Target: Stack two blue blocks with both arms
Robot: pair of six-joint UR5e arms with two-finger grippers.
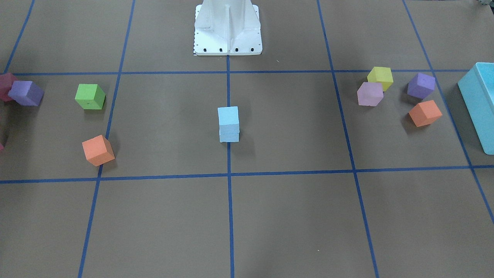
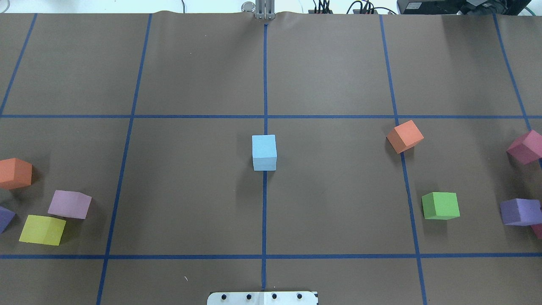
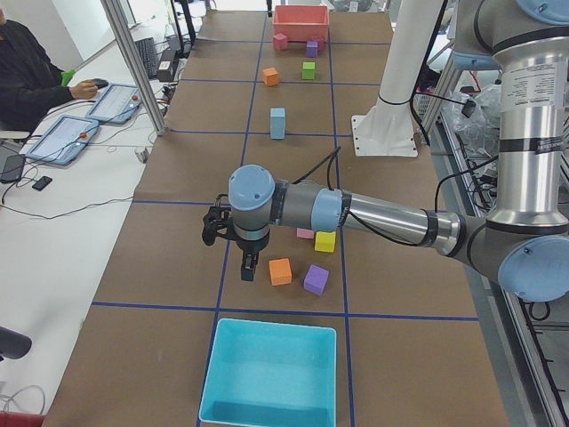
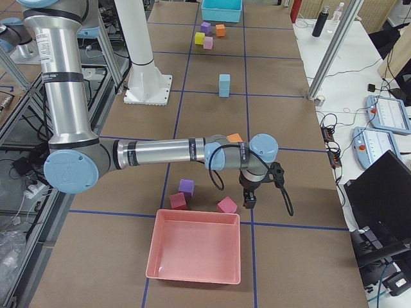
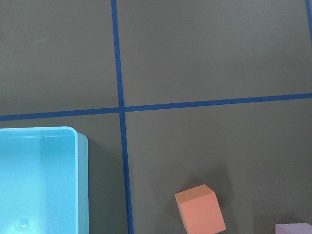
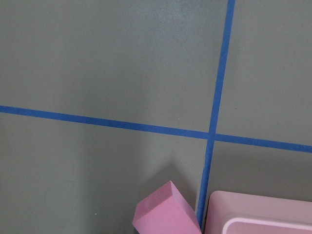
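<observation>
Standing stacked, one atop the other: blue blocks (image 1: 228, 123).
Well apart from them: left gripper (image 3: 248, 265), right gripper (image 4: 248, 196); jaw state cannot be told.

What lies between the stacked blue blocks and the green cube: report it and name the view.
Nothing but bare table, crossed by one blue tape line, lies between the blue blocks and the green cube, as the overhead exterior view shows.

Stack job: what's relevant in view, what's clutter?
Job: blue blocks, already stacked at centre; left arm; right arm.
Clutter: green cube, yellow cube, pink cube, orange cubes, purple cubes, turquoise bin, pink bin.
</observation>
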